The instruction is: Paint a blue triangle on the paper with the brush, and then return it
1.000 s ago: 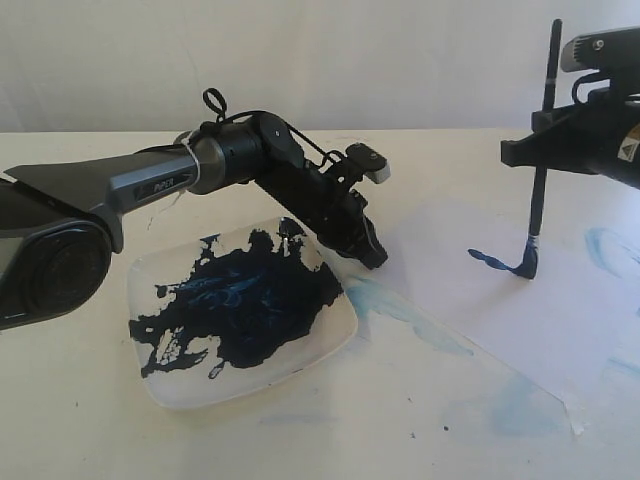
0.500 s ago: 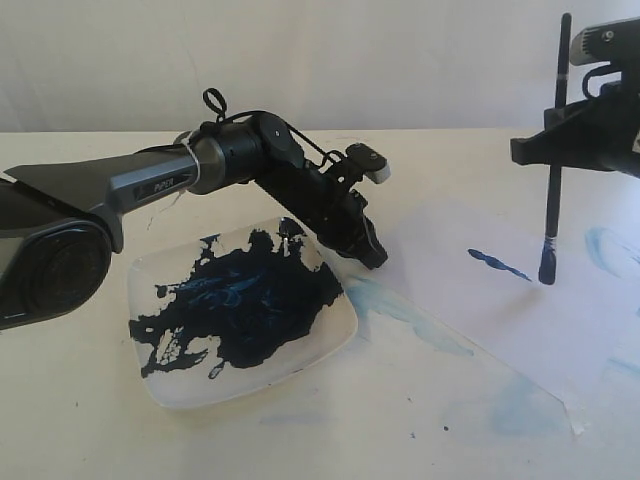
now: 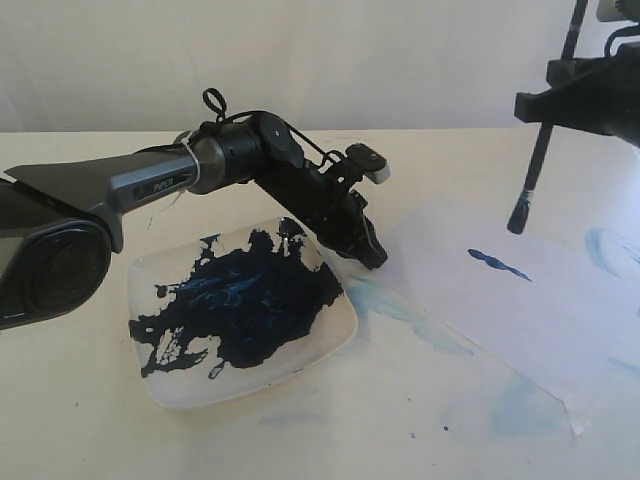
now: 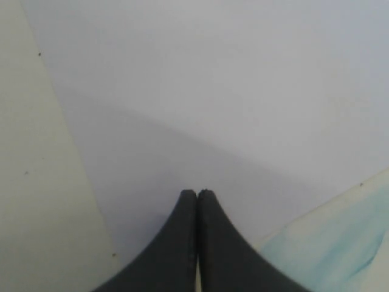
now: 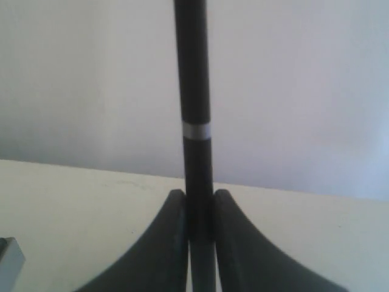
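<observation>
My right gripper (image 3: 545, 108) hangs at the upper right, shut on the black brush (image 3: 533, 165). The brush's dark tip (image 3: 517, 217) is in the air above the paper (image 3: 520, 320). In the right wrist view the brush (image 5: 194, 91), with its silver band (image 5: 196, 131), runs between the fingers of the right gripper (image 5: 197, 194). One short dark-blue stroke (image 3: 498, 264) lies on the paper; no triangle outline shows. My left gripper (image 3: 368, 252) is shut and empty, its tips down at the paper's left corner. The left wrist view shows this left gripper (image 4: 197, 193) over the paper (image 4: 243, 91).
A square white plate (image 3: 170, 385) smeared dark blue sits left of the paper, under the left arm. Pale blue smears (image 3: 400, 305) mark the sheet by the plate, and another pale smear (image 3: 605, 245) lies at the far right. The cream table (image 3: 80, 440) surrounds everything.
The right gripper has lifted the brush off the paper, up and slightly back, leaving the short dark stroke behind. The left arm has not moved.
</observation>
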